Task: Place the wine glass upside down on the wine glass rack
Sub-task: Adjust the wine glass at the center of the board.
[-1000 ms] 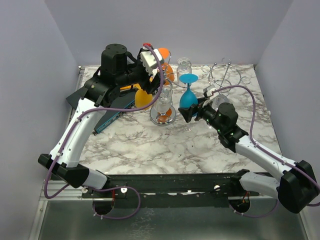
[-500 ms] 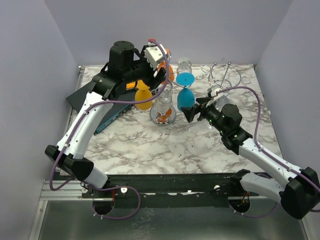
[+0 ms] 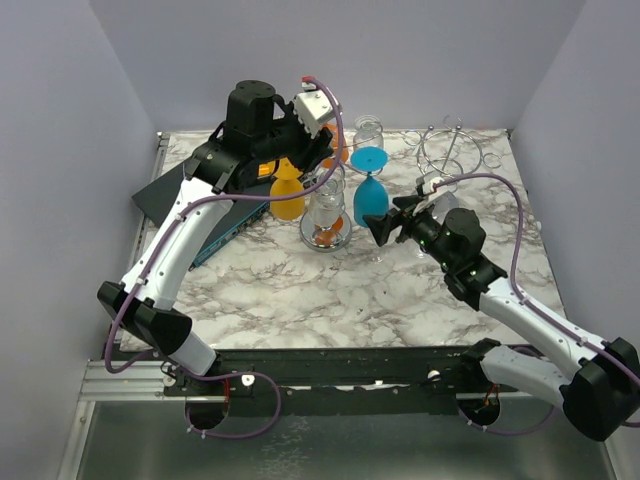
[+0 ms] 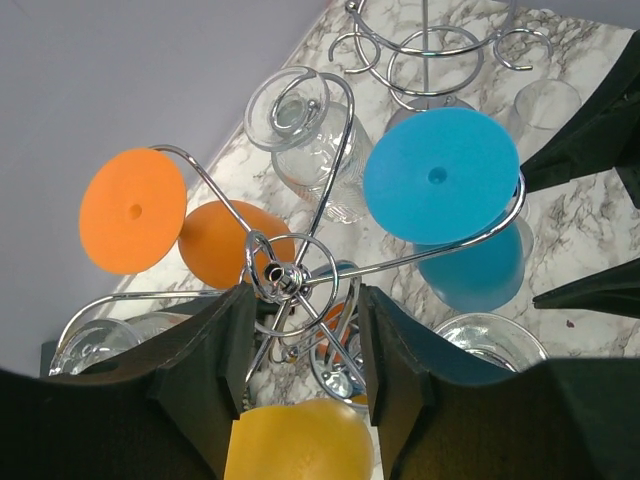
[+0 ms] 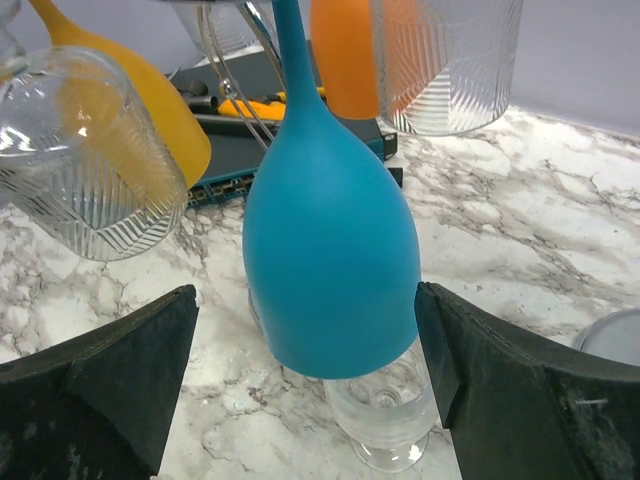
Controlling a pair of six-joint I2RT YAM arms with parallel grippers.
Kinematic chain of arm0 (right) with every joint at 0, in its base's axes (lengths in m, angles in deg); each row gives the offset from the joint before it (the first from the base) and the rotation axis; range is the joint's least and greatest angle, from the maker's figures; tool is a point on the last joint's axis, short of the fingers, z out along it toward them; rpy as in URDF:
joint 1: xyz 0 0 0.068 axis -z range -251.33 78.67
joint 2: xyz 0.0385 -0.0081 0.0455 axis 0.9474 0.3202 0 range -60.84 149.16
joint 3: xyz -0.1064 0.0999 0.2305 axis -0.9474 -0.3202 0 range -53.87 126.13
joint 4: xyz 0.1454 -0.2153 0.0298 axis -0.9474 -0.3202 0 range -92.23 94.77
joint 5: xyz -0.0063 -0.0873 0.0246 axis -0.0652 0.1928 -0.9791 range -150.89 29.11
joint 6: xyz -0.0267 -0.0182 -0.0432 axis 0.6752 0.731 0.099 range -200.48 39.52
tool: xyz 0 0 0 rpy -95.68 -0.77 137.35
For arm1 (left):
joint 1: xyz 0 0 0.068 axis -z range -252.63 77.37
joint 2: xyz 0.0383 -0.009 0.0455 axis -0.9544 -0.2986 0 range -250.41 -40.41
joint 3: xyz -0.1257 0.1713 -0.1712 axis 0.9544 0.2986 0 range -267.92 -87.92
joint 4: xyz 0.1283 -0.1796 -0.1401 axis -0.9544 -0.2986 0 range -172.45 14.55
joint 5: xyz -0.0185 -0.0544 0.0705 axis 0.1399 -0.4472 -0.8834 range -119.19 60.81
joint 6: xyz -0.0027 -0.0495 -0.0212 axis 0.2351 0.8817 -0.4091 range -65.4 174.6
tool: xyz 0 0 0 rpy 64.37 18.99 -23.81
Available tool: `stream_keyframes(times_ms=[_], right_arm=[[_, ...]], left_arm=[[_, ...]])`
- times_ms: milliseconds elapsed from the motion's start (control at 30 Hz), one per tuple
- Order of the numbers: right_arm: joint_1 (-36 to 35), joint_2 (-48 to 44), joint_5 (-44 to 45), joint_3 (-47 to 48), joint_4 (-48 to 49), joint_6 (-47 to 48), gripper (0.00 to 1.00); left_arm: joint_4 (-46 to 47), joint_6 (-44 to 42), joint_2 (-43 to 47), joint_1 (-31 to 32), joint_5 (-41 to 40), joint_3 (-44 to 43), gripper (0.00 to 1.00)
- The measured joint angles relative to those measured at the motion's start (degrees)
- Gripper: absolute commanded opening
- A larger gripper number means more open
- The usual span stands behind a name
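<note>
- Release is seen: the right gripper [image 3: 382, 230] is spread wider than a second ago, and the blue wine glass [image 3: 371, 197] is left untouched between its fingers, hung upside down at 3 o'clock of the wine glass rack [image 4: 283, 275] hub.
- Placement is judged done.
- Right arm is stretched toward 11 o'clock; the left gripper [image 4: 303, 312] is held over the hub, narrowed yet apart, and any grip cannot be told.

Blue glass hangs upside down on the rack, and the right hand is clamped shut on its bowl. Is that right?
Not quite. The blue glass does hang upside down on the rack, but the right hand is open, not clamped. The right wrist view shows its fingers standing clear of the bowl on both sides.
</note>
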Motion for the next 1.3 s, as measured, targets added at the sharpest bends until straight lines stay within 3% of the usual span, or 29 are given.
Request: stream_keyframes(times_ms=[367, 567, 800, 1100, 1300], right_arm=[[0.0, -5.2, -1.3, 4.2, -3.5, 0.6, 0.97], [0.0, -6.4, -1.3, 4.2, -4.8, 0.6, 0.95], [0.0, -7.8, 0.3, 4.0, -7.0, 0.4, 0.94], [0.0, -8.3, 8.3, 3.1, -15.2, -5.0, 0.75], [0.0, -3.3, 12.2, 3.3, -19.6, -9.7, 0.67]], left_arm=[[0.1, 0.1, -2.2, 0.0, 0.0, -0.9, 0.36], [0.2, 0.1, -2.2, 0.0, 0.0, -1.7, 0.22], [0.5, -0.2, -2.2, 0.0, 0.0, -1.8, 0.12], [0.5, -0.4, -2.2, 0.0, 0.0, -0.7, 0.12], [0.5, -0.4, -2.2, 0.0, 0.0, -0.6, 0.12]])
